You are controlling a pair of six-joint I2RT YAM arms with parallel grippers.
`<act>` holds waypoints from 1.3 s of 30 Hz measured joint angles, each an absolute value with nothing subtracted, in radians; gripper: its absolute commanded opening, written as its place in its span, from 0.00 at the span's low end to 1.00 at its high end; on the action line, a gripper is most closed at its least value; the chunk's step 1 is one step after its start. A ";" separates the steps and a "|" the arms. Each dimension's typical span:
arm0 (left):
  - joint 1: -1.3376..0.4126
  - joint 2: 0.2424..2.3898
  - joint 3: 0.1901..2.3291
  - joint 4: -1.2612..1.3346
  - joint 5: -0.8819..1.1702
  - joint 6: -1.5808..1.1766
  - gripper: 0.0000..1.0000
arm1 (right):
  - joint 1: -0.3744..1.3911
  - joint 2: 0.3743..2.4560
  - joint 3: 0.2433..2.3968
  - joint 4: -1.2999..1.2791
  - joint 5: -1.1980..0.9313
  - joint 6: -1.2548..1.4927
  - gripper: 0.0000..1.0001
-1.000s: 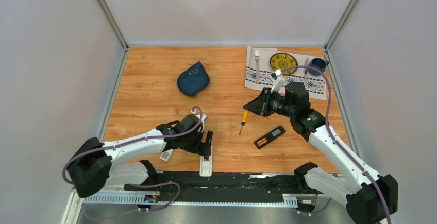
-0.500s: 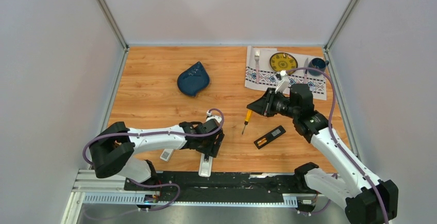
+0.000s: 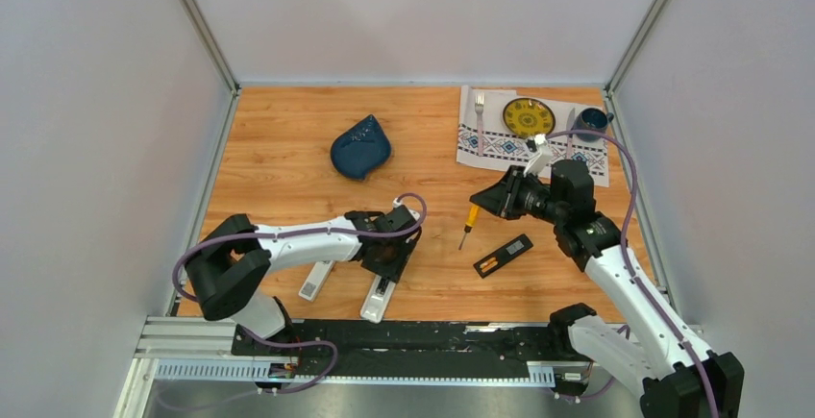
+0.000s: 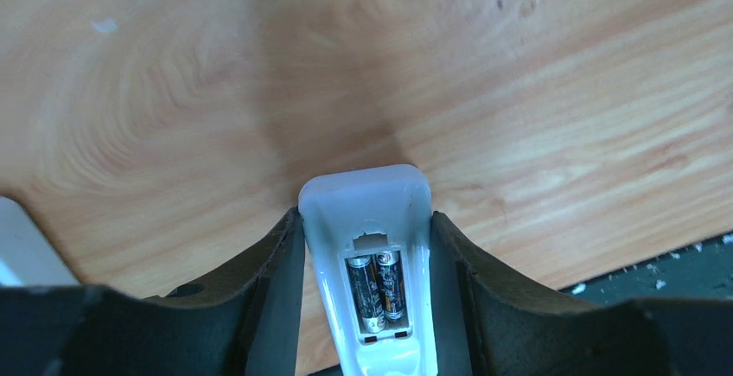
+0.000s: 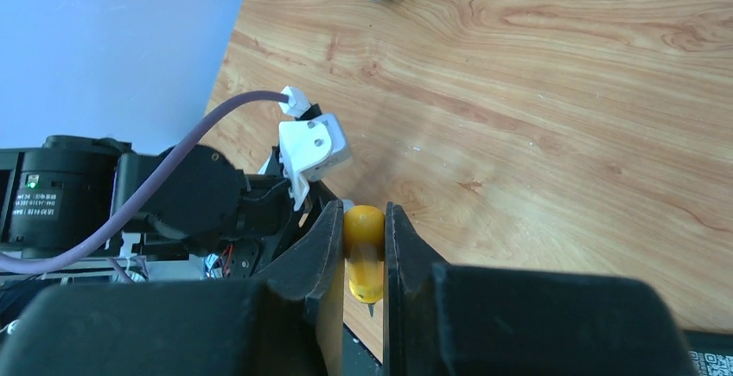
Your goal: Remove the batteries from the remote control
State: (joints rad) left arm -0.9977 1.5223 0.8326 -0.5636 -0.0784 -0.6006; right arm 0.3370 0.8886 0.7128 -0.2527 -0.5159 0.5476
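Note:
My left gripper (image 3: 386,262) is shut across a white remote control (image 3: 376,299) near the table's front edge. In the left wrist view the fingers (image 4: 281,264) press both sides of the remote (image 4: 367,194). Its back compartment is open and holds two dark batteries (image 4: 377,294) side by side. A white cover (image 3: 315,281) lies just left of it. My right gripper (image 3: 480,204) is shut on the orange-handled screwdriver (image 3: 469,221), tip down above the wood; it also shows in the right wrist view (image 5: 364,251). A black remote (image 3: 504,255) lies open with two orange-gold batteries (image 3: 488,265) showing.
A dark blue leaf-shaped dish (image 3: 360,146) sits mid-table. A patterned placemat (image 3: 490,139) at the back right carries a yellow plate (image 3: 528,116), a fork (image 3: 479,106) and a blue cup (image 3: 591,122). A black rail (image 3: 432,336) runs along the front edge.
My left arm has swung rightward and the white remote in it now lies tilted. My right gripper has drifted slightly right with the screwdriver.

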 measured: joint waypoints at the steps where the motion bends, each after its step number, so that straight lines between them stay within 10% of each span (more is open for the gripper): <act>1: -0.988 1.540 0.855 -0.578 -0.080 -0.577 0.32 | 0.332 0.882 0.712 -0.258 -0.516 0.545 0.00; 9: -0.931 1.803 1.216 -0.616 -0.106 -0.390 0.33 | 0.290 0.846 0.709 -0.303 -0.513 0.525 0.00; 16: -0.946 1.937 1.346 -0.590 -0.046 -0.305 0.70 | 0.270 0.826 0.706 -0.343 -0.506 0.506 0.00; 39: -1.001 1.562 0.815 -0.296 -0.042 -0.392 0.74 | 0.265 0.892 0.705 -0.332 -0.527 0.500 0.00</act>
State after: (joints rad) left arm -1.0012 1.5623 0.8150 -0.2958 -0.0422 -0.3923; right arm 0.2649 0.8925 0.7052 -0.3321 -0.5274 0.4999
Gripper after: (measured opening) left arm 0.739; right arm 0.157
